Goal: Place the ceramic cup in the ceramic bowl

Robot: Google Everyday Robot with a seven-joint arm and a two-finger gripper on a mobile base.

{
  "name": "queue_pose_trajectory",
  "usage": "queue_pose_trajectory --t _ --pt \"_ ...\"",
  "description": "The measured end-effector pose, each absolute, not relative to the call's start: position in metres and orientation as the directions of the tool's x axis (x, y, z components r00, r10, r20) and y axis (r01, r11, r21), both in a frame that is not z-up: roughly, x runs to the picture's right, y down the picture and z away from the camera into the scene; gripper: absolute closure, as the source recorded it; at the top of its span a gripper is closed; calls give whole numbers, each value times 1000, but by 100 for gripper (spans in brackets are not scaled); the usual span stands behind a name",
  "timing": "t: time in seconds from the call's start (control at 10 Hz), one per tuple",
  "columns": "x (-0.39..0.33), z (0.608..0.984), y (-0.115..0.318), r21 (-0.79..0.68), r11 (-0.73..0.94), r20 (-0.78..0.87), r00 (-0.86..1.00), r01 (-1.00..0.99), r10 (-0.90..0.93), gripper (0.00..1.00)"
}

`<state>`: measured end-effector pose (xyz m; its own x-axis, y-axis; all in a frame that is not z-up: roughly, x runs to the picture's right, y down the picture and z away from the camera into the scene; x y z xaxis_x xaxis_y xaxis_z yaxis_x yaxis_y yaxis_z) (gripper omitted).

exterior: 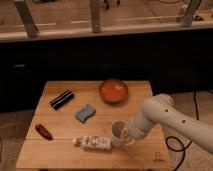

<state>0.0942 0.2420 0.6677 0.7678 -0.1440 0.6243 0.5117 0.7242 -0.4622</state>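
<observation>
Black bar [62,99], blue sponge [85,113], perhaps a red pepper [43,131], white box [92,143].

Room and furniture. A light wooden table [142,154], its top made of lengthwise planks, stands in the foreground on a dull brown floor [9,120]. Behind it runs a long dark panel [60,60], topped by a pale horizontal ledge [65,34]. Beyond the ledge lies a paler floor surface, from which three grey metal posts rise: one leaning at left [26,17], one upright at centre [95,15], one leaning at right [190,12]. A black cable [175,145] loops on the floor right of the table. Lighting is warm and dim. The gripper [125,134] sits over the table's front right part.
</observation>
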Motion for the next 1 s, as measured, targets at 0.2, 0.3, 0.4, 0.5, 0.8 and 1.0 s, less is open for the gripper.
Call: queue_pose_trajectory --t 0.2,0.3,0.4,0.5,0.8,1.0 --pt "94 658 230 -446 733 625 765 513 -155 100" --pt "95 655 225 -441 737 624 765 512 -159 100" --pt "96 650 217 -433 744 620 768 509 -164 100" --pt "96 648 211 -428 747 616 769 508 -170 100" --pt "92 649 191 -417 755 605 775 505 -184 100" --pt "91 652 175 -413 762 593 783 498 -190 100"
